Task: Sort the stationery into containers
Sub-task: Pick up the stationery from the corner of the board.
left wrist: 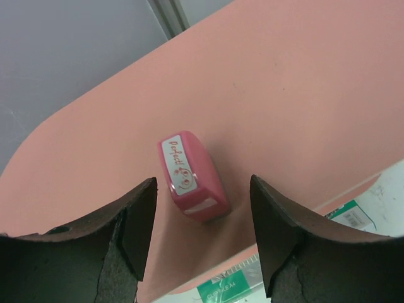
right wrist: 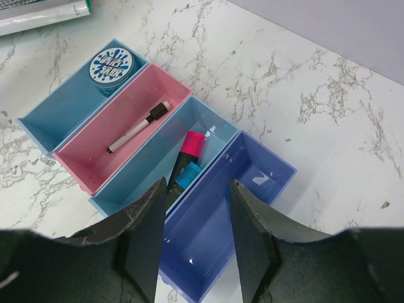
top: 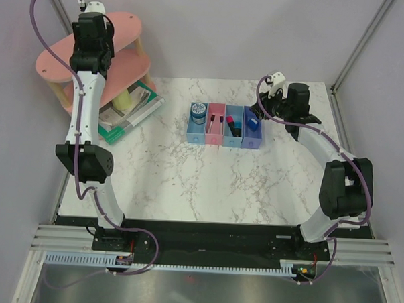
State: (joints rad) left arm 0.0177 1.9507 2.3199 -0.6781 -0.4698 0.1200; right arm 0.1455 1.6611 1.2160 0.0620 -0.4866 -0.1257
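Note:
A pink eraser (left wrist: 189, 177) with a white label lies on the top tier of the pink shelf (left wrist: 303, 95). My left gripper (left wrist: 202, 189) is open just above it, one finger on each side, not touching. My right gripper (right wrist: 197, 186) is open and empty above the wall between the blue bin (right wrist: 132, 183) and the violet-blue bin (right wrist: 252, 189). The blue bin holds the pink-capped marker (right wrist: 192, 146) and the blue-capped marker (right wrist: 187, 175). The thin pen (right wrist: 139, 126) lies in the pink bin (right wrist: 82, 170). The teal pot (right wrist: 110, 66) sits in the light blue bin (right wrist: 38, 123).
The pink oval tiered shelf (top: 127, 27) stands at the back left, with the green-edged book (top: 126, 115) under its lower tier. The row of bins (top: 224, 136) sits mid-table towards the back. Metal frame posts rise at both back corners.

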